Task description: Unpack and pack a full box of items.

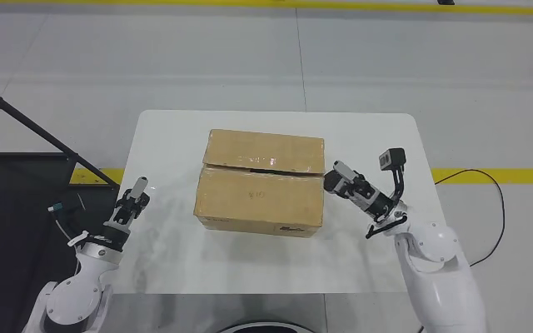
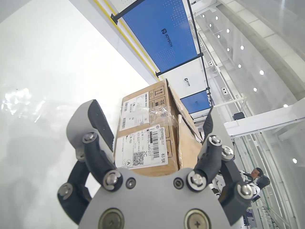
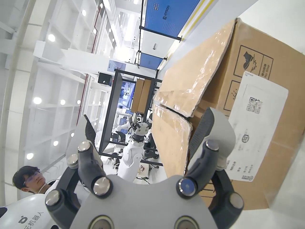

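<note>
A brown cardboard box [image 1: 261, 181] stands in the middle of the white table [image 1: 166, 141], its two top flaps lying down with a narrow seam between them. White labels and clear tape cover its end face [image 2: 143, 139]. My left gripper [image 1: 137, 198] rests open over the table's left part, well apart from the box [image 2: 155, 129]. My right gripper [image 1: 334, 178] is open at the box's right end, level with the flap seam [image 3: 176, 110]. One of its fingers [image 3: 209, 129] lies close against the labelled side [image 3: 257, 120], the other stands above the flaps.
Bare table surface lies left, right and in front of the box. A black frame and dark cloth [image 1: 33, 183] stand off the table's left edge. A black cable [image 1: 491, 216] runs on the floor to the right.
</note>
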{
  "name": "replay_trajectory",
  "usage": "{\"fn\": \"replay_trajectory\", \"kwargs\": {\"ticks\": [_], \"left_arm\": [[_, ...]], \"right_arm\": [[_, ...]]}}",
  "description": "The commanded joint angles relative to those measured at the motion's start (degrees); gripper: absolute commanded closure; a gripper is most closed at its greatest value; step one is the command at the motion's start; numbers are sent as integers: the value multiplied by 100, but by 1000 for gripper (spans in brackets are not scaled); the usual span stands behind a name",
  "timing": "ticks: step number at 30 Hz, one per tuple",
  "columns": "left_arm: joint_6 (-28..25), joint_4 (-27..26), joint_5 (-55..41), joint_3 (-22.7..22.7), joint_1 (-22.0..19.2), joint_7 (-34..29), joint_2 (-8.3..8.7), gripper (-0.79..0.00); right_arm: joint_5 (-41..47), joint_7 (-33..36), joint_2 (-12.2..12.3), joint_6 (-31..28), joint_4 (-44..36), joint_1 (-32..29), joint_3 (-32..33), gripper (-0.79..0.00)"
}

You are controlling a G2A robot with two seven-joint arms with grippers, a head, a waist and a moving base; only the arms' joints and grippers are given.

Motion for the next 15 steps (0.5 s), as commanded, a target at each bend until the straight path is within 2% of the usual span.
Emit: {"fn": "replay_trajectory", "kwargs": {"ticks": [1,9,15], "left_arm": [[0,0,0,0,0,0,0,-785],[0,0,0,0,0,0,0,-785],[-131,17,0,39,-26,-33,-3,-785]], "right_arm": [[220,70,1,-17,8,2,16,-785],[1214,624,26,-155,-81,-88,169,-785],[1632,1161,71,-224,-348,-236,319,-785]]}}
